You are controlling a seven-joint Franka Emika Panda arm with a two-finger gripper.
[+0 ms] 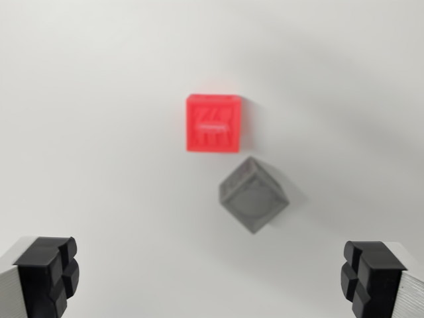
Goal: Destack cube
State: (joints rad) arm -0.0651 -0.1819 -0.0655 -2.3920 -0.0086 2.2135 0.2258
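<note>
Cubes point(213, 123) well beyond open claw point(211, 275)

looks like a lab bench setup | plain white tabletop point(99, 99), bare | just two little test cubes, red cube point(213, 123) and grey cube point(254, 197)

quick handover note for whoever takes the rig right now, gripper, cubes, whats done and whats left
Gripper: open, empty, fingers wide apart at the bottom corners of the wrist view, above the white table.
Red cube: on the table, square to the view.
Grey cube: on the table just below and to the wrist view's right of the red one, turned diagonally.
Done: the cubes lie side by side, not stacked.
Left: nothing obvious; image is blurry, so confirm they are apart.
</note>
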